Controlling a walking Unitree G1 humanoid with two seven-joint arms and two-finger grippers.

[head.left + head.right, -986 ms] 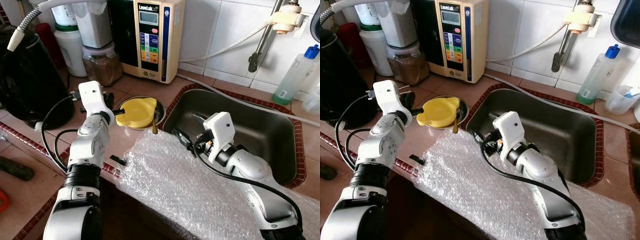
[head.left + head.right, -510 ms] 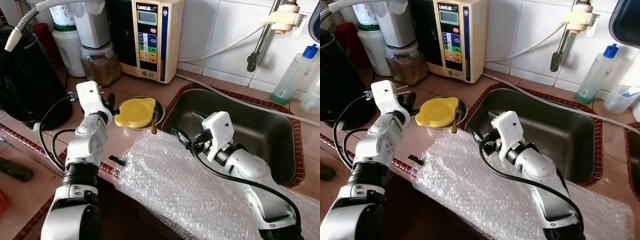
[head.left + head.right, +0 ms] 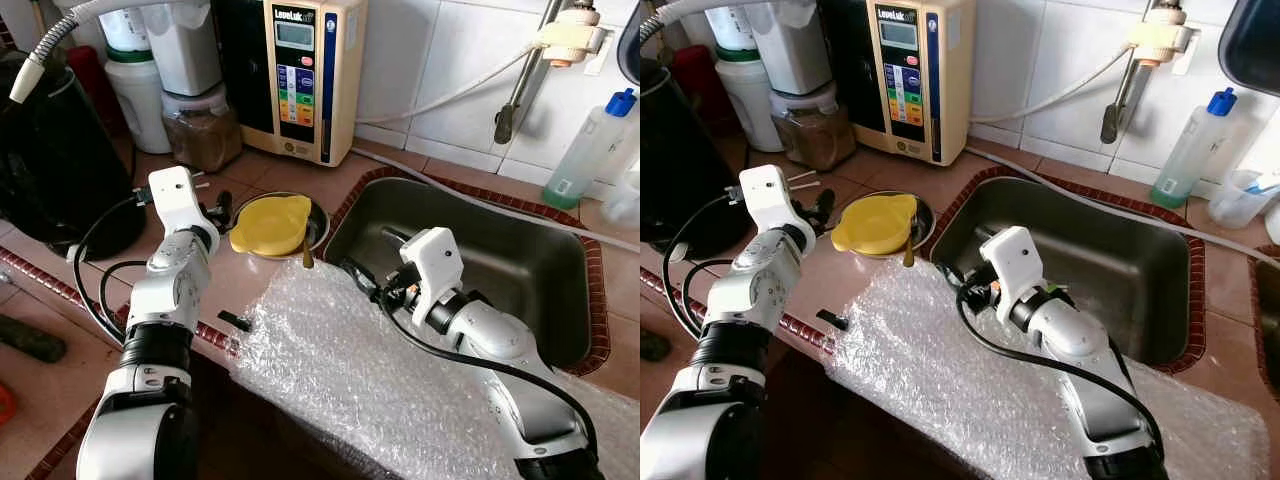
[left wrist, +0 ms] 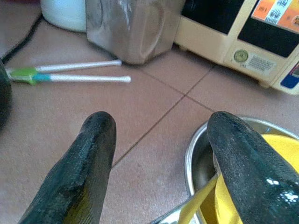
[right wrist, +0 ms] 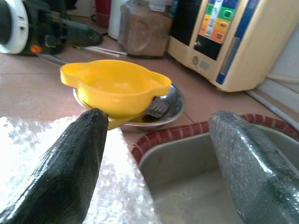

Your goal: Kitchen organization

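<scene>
Nearest the robot: a sheet of bubble wrap (image 3: 400,380) draped over the front edge of the tiled counter (image 3: 290,180), reaching to the sink's near rim. A small black piece (image 3: 236,320) lies on the counter edge just left of the wrap.

Right gripper (image 5: 159,154) hovers over the near left corner of the steel sink (image 3: 520,260), above the wrap's far edge. Fingers spread wide, nothing held.

Left gripper (image 4: 161,158) sits low over the counter, just left of the bowls. Fingers wide apart, empty; one fingertip (image 4: 233,140) overlaps the metal bowl's rim, contact not clear.

Yellow bowl (image 3: 271,223): plastic, shallow, with small ear-like tabs on its rim; it rests tilted inside a shallow metal bowl (image 3: 316,222) on the counter, left of the sink. A utensil handle (image 3: 307,255) sticks out over the metal rim toward the wrap. Both bowls lie ahead of the right gripper, apart from it.

Farther back: two thin white sticks (image 4: 79,72) on the tiles, a jar of brown contents (image 3: 204,128), a white container (image 3: 140,95), a cream water appliance (image 3: 305,70) with a coloured panel. Black kettle-like vessel (image 3: 55,160) at far left. Wall tap (image 3: 530,70) and a clear bottle with blue cap (image 3: 590,145) behind the sink.
</scene>
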